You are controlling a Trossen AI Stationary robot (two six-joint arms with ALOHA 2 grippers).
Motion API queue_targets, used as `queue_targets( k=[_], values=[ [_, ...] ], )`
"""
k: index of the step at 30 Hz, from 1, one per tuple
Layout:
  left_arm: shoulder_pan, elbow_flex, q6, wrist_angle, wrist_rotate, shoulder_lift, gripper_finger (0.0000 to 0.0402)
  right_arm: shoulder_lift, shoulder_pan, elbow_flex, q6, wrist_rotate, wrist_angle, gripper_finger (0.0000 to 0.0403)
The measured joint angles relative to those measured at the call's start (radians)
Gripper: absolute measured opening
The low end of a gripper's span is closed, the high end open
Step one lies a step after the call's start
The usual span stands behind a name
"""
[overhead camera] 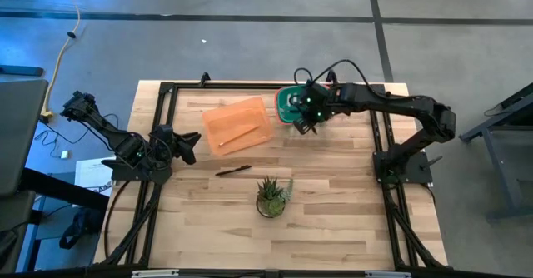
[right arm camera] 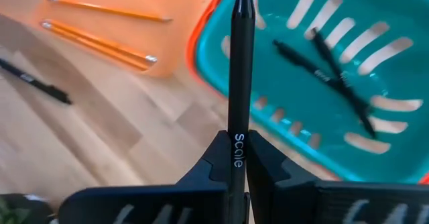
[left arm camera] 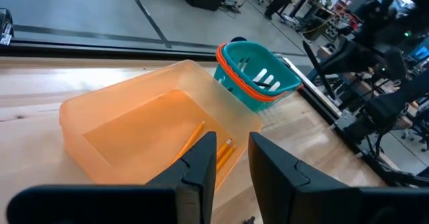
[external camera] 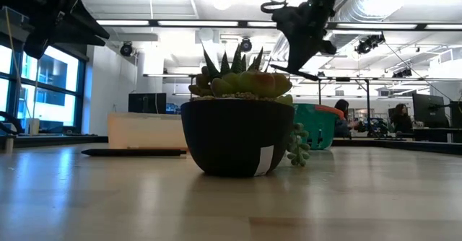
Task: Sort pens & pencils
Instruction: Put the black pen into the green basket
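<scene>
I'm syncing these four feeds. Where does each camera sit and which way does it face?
High: overhead, straight down; both arms show.
Low: table height, looking level past the potted succulent; the right gripper hangs above.
Left wrist: over the left gripper, toward the orange tray.
Right wrist: over the right gripper, shut on a pen.
Shared: both wrist views show the teal basket.

Both arms are dark, near-black, built of slim jointed segments on black bases bolted to a black metal frame. A thin black cable loops in an arc above the right arm, whose wrist carries small green lights. The left hand [left arm camera: 231,167] has two broad, matte black, wedge-shaped fingers; the right hand [right arm camera: 238,160] has matching black angular ones.
</scene>
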Motion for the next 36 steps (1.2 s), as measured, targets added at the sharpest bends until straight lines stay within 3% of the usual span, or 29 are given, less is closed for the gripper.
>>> queue_targets(
  k=[19, 36],
  values=[
    [0.0, 0.0, -0.027, 0.001, -0.028, 0.0, 0.0076, 0.0, -0.241, 0.0, -0.385, -0.001, 0.066, 0.0],
    [0.0, 0.0, -0.031, 0.001, -0.03, 0.0, 0.0076, 0.107, -0.301, 0.0, -0.671, -0.054, 0.116, 0.0]
  ],
)
